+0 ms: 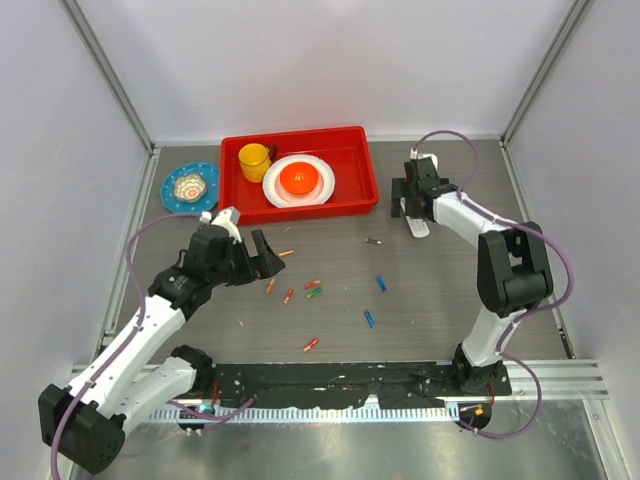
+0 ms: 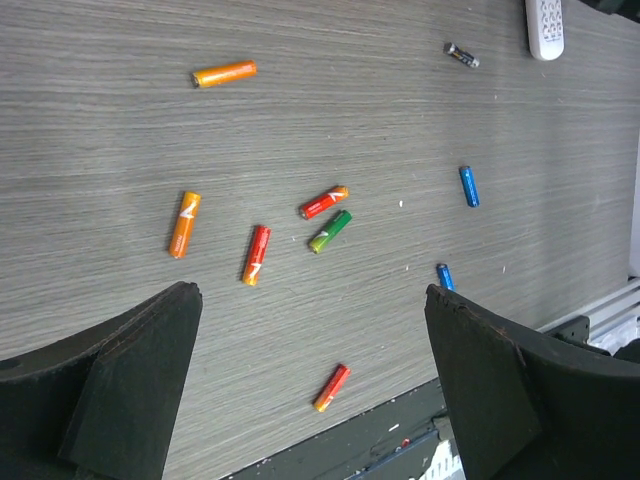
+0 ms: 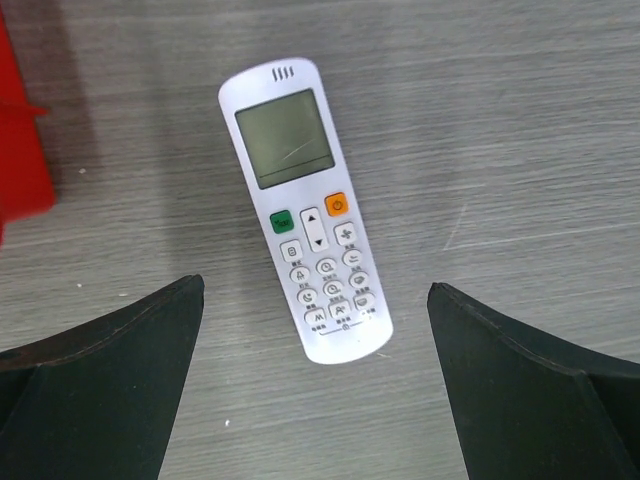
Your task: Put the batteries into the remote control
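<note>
Right wrist view: your right gripper hangs with jaws spread wide and nothing held, straddling the lower end of the remote control. The remote lies face up on the table and, as far as this angle shows, untouched. The red tray edge sits near on one side, with open tabletop on the other. Your left gripper is equally wide and empty above the scattered batteries, which lie apart from one another, with one red battery close to the table's near edge.
</note>
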Available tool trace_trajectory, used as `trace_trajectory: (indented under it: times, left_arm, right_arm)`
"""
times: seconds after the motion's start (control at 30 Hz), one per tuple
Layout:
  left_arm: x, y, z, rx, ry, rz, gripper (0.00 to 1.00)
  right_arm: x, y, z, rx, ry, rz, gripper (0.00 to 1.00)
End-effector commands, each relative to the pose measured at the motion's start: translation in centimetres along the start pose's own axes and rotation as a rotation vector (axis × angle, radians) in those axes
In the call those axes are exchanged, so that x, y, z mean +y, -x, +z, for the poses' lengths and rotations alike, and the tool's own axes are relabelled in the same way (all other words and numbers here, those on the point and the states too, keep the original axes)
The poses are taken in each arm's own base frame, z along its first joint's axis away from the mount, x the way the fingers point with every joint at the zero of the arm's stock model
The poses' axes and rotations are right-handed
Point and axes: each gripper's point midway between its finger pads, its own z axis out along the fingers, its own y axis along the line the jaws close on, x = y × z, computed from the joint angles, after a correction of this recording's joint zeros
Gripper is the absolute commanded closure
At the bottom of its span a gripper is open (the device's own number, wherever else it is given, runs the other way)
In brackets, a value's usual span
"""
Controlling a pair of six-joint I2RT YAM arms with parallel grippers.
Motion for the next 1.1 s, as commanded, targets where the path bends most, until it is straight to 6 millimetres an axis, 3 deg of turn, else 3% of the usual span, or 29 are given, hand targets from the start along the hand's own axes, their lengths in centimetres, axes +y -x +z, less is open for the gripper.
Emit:
trace_trajectory:
  times: [0.0,0.2,0.53,0.93,1.07]
  left_arm:
    - [-1.5,0.5,0.2,-0.003,-0.068,0.005,0.03]
    - [-1.3,0.2,0.3,-0.003,-0.071,-0.003,0.03]
    - [-1.1,0.3,0.7,0.003,-0.056,-0.005,0.03]
    - [-0.7,0.4,0.8,0.002,-0.028,-0.006,0.04]
    - [-0.5,0.3,0.8,0.004,-0.023,-0.009,0.04]
  right_arm:
    - [0.7,0.0,1.3,0.038,0.038,-0.033,0.01]
    - [0.2,-1.4,3.3,0.099,0.02,-0.032,0.04]
    - [0.2,-2.1,4.4,0.13,0.013,-0.031,0.14]
    - [0.1,-3.4,4.4,0.161,0.005,-0.003,0.41]
    - [-0.4,-3.3,3.9,0.16,-0.026,0.035,0.56]
